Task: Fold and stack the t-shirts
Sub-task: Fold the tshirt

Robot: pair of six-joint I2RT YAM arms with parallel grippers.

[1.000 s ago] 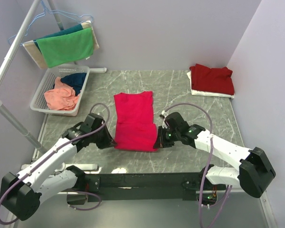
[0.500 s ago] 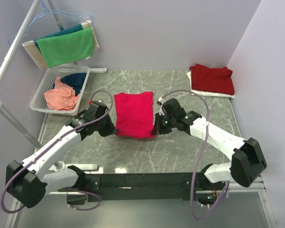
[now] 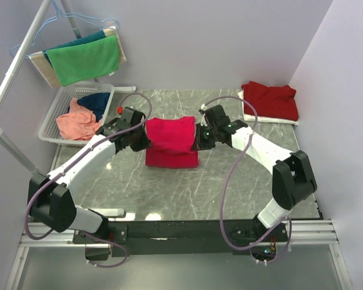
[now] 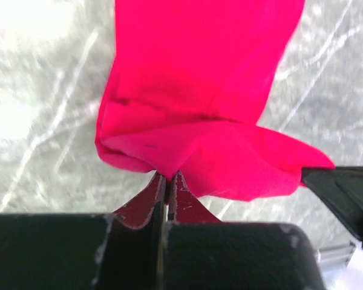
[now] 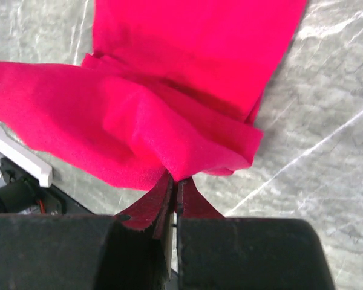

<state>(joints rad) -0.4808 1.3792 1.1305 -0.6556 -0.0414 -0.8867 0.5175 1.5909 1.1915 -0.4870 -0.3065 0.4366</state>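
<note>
A bright pinkish-red t-shirt (image 3: 171, 142) lies in the middle of the table, its near half folded up over its far half. My left gripper (image 3: 144, 139) is shut on its left corner, seen pinched in the left wrist view (image 4: 167, 175). My right gripper (image 3: 198, 138) is shut on its right corner, seen pinched in the right wrist view (image 5: 175, 179). A folded maroon-red t-shirt (image 3: 270, 100) lies at the far right corner on a white cloth. Salmon-orange (image 3: 77, 122) and navy (image 3: 95, 101) shirts lie in a white basket (image 3: 50, 121) at the far left.
A drying rack (image 3: 24, 51) with green (image 3: 83, 59), teal and beige towels stands at the far left. The grey marble table (image 3: 218, 187) ends at walls behind and to the right.
Both grippers have carried the shirt's near edge away from the bases, folding the long flat shirt in half onto its far part.
</note>
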